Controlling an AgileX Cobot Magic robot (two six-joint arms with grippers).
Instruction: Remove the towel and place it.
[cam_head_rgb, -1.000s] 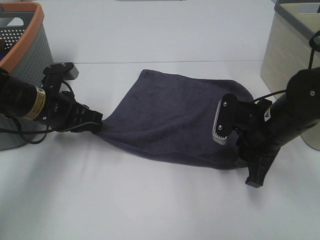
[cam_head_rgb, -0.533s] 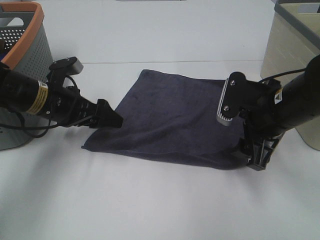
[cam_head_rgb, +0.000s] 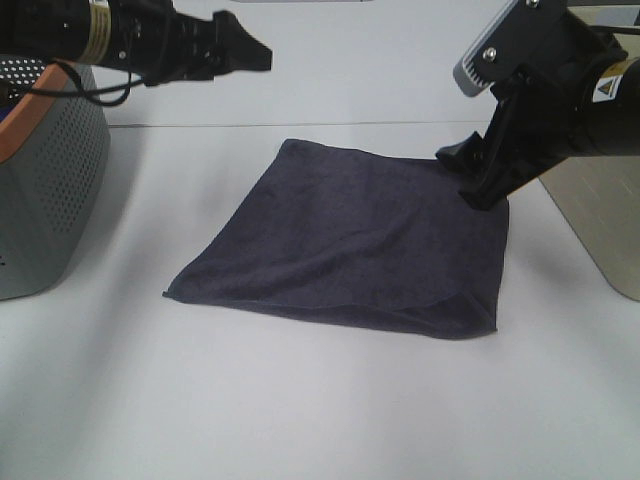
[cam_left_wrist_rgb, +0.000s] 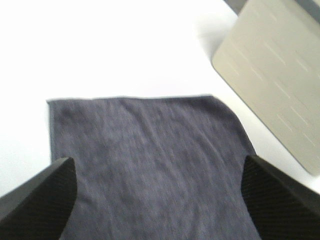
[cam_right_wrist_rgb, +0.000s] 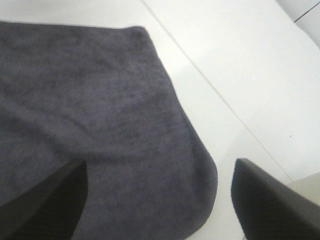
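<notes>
Now dark charcoal-grey terry towel (cam_head_rgb: 350, 245) lies flat on white bench (cam_head_rgb: 300, 410), btwn grey perforated basket w/ orange rim (cam_head_rgb: 50, 170) & beige bin (cam_head_rgb: 590, 220). Left gripper (cam_head_rgb: 255, 52) & right gripper (cam_head_rgb: 478, 180) both raised above it, fingers apart, apparently empty.

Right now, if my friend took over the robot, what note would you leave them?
Left gripper: fingers open, holding nothing, up in the air near the grey basket with the orange rim.
Right gripper: fingers open, holding nothing, over the towel's far right corner.
Towel: lying spread out on the white table, between the grey basket and the beige bin; its near right corner is a little folded.
Done: the towel is out and laid down, and neither gripper holds it.
Left: probably nothing but parking the arms; smooth the folded corner if it must lie perfectly flat.
</notes>
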